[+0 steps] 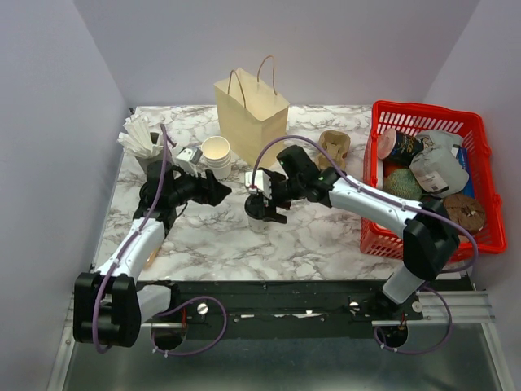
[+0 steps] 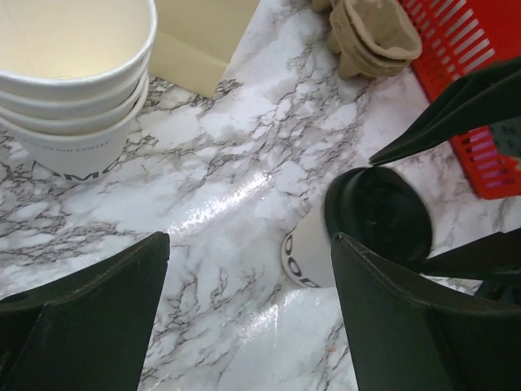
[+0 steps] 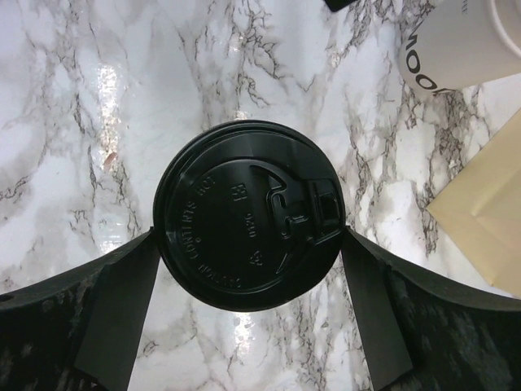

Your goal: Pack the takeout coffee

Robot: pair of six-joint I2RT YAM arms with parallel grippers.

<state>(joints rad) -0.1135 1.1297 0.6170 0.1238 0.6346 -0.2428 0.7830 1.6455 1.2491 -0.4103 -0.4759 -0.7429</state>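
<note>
The takeout coffee (image 1: 259, 223), a small white cup with a black lid, stands on the marble table in front of the paper bag (image 1: 251, 110). My right gripper (image 1: 265, 208) is over it, and in the right wrist view (image 3: 248, 244) its fingers are open on both sides of the lid (image 3: 244, 204). My left gripper (image 1: 221, 194) is open and empty, just left of the cup. In the left wrist view (image 2: 252, 326) the cup (image 2: 313, 252) sits beside my right finger (image 2: 407, 326).
A stack of lidless white cups (image 1: 216, 155) stands left of the bag and shows in the left wrist view (image 2: 73, 81). Brown pulp cup carriers (image 1: 334, 147) lie right of the bag. A red basket (image 1: 423, 106) of items is at the right. White napkins (image 1: 138, 138) are at the far left.
</note>
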